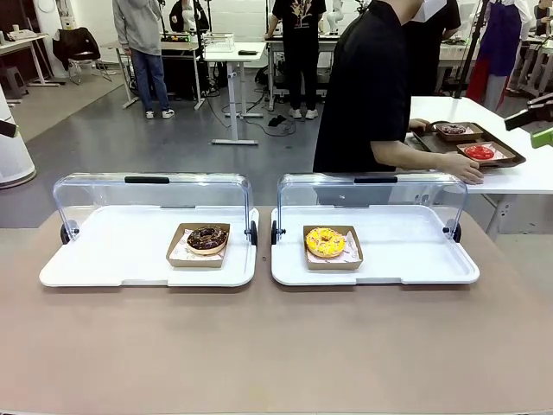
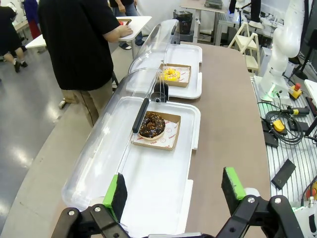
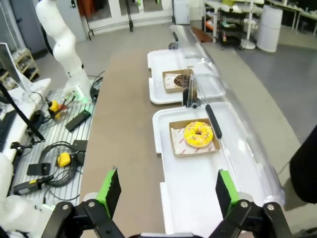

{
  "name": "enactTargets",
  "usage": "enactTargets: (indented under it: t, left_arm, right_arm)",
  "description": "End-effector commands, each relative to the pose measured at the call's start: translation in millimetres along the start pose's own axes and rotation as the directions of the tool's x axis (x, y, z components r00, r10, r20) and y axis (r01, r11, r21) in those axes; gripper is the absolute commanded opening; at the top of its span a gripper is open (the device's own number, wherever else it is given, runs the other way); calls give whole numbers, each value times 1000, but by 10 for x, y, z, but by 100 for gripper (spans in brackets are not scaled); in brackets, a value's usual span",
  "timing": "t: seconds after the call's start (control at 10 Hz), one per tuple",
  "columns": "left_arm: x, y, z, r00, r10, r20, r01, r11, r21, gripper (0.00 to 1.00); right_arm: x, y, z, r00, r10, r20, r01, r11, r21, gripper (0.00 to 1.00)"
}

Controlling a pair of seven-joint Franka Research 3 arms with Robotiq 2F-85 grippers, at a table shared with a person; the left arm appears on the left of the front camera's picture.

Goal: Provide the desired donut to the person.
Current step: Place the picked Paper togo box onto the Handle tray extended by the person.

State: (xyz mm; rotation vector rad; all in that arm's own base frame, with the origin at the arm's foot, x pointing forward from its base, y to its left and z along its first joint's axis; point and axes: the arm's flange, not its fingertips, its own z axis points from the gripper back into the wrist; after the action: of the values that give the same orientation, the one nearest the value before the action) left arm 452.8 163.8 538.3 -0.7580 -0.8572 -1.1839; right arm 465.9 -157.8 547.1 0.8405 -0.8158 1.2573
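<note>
Facing open table, both white trays point(image 1: 380, 275) sit near its far edge.

Glossy clear-plastic lids point(image 1: 155, 197) — cardboard trays point(image 1: 199, 245)

A glossy grey floor point(image 1: 95, 147) runs back to white desks point(image 1: 233, 52), perhaps a workshop.

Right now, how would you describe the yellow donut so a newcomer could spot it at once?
On the brown table sit two white trays with raised clear lids; take the right-hand tray. In its brown cardboard holder lies the yellow donut, bright yellow icing with sprinkles, unlike the chocolate donut in the left tray.
</note>
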Motion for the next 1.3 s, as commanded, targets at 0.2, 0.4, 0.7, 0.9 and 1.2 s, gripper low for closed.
enactTargets:
  t: [0.2, 0.4, 0.7, 0.9, 1.2]
  left_arm:
    - [13, -5, 7, 1000, -1, 5, 1, 1000, 5, 100]
    - [13, -5, 7, 1000, -1, 5, 1, 1000, 5, 100]
    - [13, -5, 7, 1000, -1, 5, 1, 1000, 5, 100]
    - [13, -5, 7, 1000, -1, 5, 1, 1000, 5, 100]
    - [13, -5, 7, 1000, -1, 5, 1, 1000, 5, 100]
  right_arm:
    - [-50, -14, -5, 1000, -13, 1, 13, 1000, 5, 100]
    - [-50, -14, -5, 1000, -13, 1, 13, 1000, 5, 100]
    - [-50, -14, -5, 1000, -13, 1, 13, 1000, 5, 100]
    - [-50, -14, -5, 1000, -13, 1, 13, 1000, 5, 100]
    - [-50, -14, -5, 1000, -13, 1, 13, 1000, 5, 100]
